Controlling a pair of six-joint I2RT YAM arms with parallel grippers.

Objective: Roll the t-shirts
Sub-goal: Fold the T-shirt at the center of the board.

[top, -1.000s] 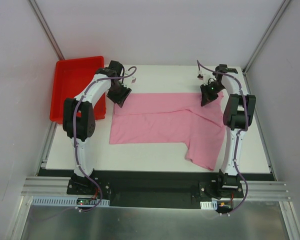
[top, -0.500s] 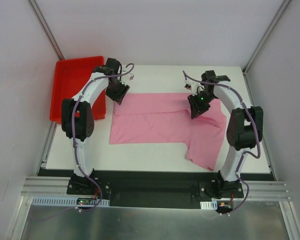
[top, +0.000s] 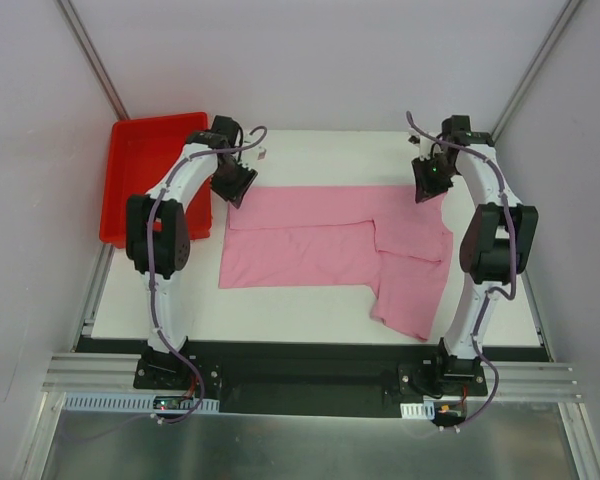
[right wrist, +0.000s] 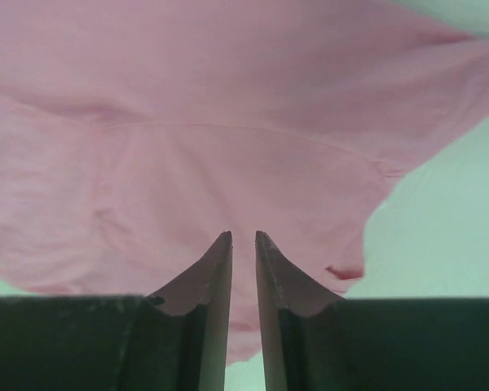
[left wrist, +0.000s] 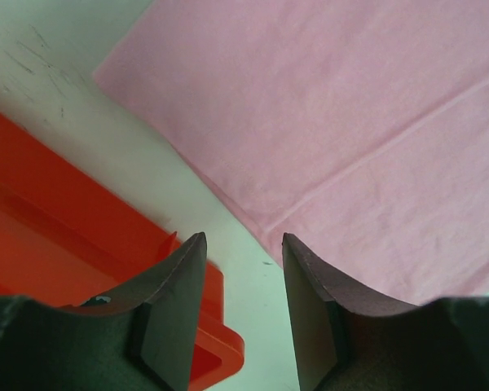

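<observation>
One pink t-shirt [top: 310, 245]: soft, light, floppy; pinch far corners thru all layers; left fingers [left wrist: 173, 309] apart, empty; right fingers [right wrist: 205, 297] near-shut, can't tell if gripping cloth.

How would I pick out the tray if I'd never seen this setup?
Start at the white table and go to its far left corner. The tray sits there, left of the pink shirt. It is the only bright red thing, with raised walls, while the shirt lies flat.
</observation>
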